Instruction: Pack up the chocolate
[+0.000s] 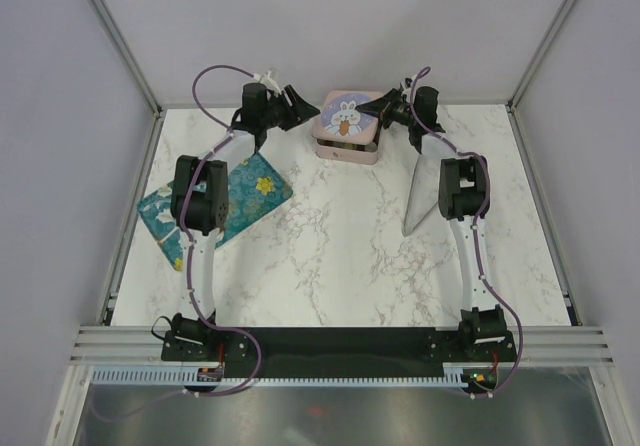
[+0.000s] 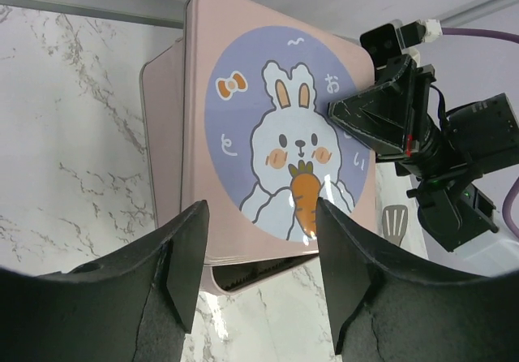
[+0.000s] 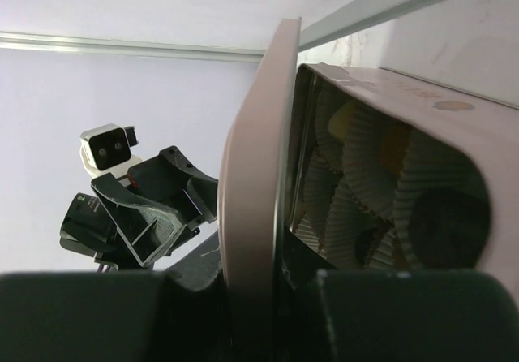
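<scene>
Saw chocolate (image 3: 446, 224) in tin (image 3: 454, 110) by far edge; only needed lid (image 2: 276, 135), pinched in right gripper (image 1: 388, 108), shut; left gripper (image 2: 259, 224) spread

Bright, even light, soft shadows — right wrist view's foreground is a dark blur.

A pink square tin (image 1: 347, 152) stands at the far middle of the white marble table (image 1: 330, 256). Its lid (image 1: 345, 118), printed with a rabbit holding a carrot, lies over it. The left gripper (image 1: 300, 102) hangs just beside the lid's left edge, apart from it. The right gripper (image 1: 384, 113) meets the lid's right corner, though its grip is hard to judge from this height. A teal flowered cloth (image 1: 250, 188) lies under the left arm (image 1: 200, 201).
</scene>
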You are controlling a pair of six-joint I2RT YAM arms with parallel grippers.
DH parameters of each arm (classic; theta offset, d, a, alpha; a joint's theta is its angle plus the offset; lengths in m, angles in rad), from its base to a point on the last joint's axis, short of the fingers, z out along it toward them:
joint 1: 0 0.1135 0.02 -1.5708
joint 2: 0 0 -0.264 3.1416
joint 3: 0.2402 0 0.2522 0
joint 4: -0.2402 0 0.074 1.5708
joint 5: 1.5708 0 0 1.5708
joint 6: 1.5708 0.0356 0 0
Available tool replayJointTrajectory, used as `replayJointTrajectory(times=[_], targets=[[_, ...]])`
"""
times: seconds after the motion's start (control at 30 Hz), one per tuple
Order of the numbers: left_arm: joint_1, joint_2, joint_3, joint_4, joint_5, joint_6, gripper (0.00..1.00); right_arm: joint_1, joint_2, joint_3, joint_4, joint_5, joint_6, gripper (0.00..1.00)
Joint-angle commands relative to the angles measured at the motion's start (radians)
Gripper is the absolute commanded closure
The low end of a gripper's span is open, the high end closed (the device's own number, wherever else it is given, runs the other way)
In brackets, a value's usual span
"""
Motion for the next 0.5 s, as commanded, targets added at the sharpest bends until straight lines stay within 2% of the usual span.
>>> replayJointTrajectory(times=[0.0, 0.47], targets=[[0.001, 0.033, 0.055, -0.024, -0.016, 0.047, 0.38, -0.020, 0.020, 0.048, -0.044, -0.005, -0.040, 1.00], [-0.002, 0.102, 0.110, -0.026, 0.059, -0.004, 0.45, -0.025, 0.045, 0.039, -0.033, -0.056, -0.043, 1.00]])
